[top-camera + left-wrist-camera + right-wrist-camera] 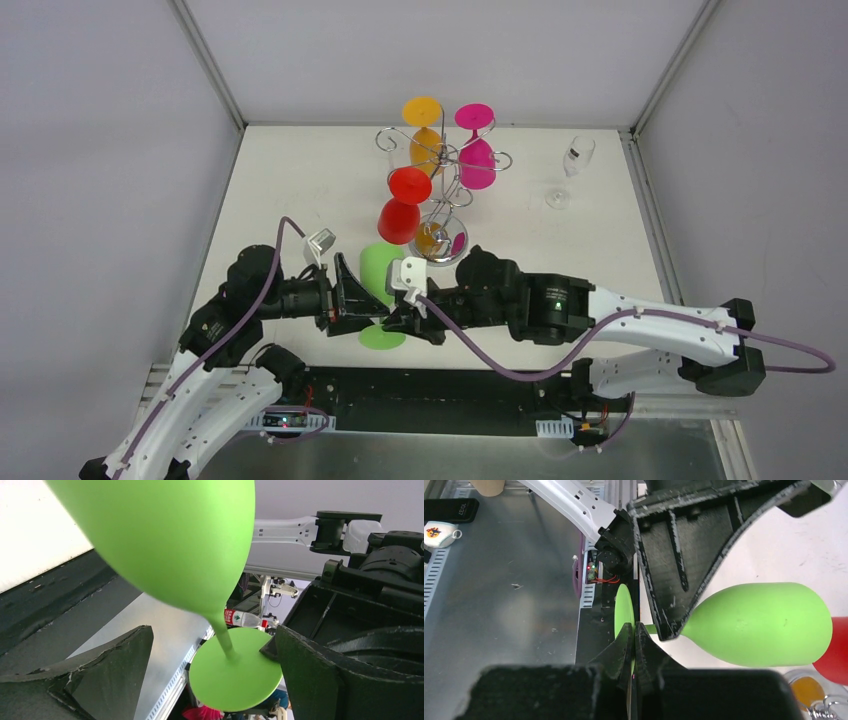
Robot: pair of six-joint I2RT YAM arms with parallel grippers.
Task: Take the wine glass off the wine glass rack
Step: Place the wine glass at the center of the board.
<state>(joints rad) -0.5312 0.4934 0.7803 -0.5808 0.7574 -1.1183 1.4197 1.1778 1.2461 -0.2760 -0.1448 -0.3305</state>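
The glass is pinched by its foot in the clenched right fingers; between the released left fingers, its stem should be gripped gently.

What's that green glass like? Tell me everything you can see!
The green wine glass is matte green and plastic-looking, with a rounded bowl, thin stem and flat round foot. It is off the wine glass rack, tilted with its bowl toward the rack and its foot toward the arm bases. The right end effector is shut on the foot's edge. The left end effector stands open around the stem; whether it touches is unclear. A red glass is just beyond its bowl.
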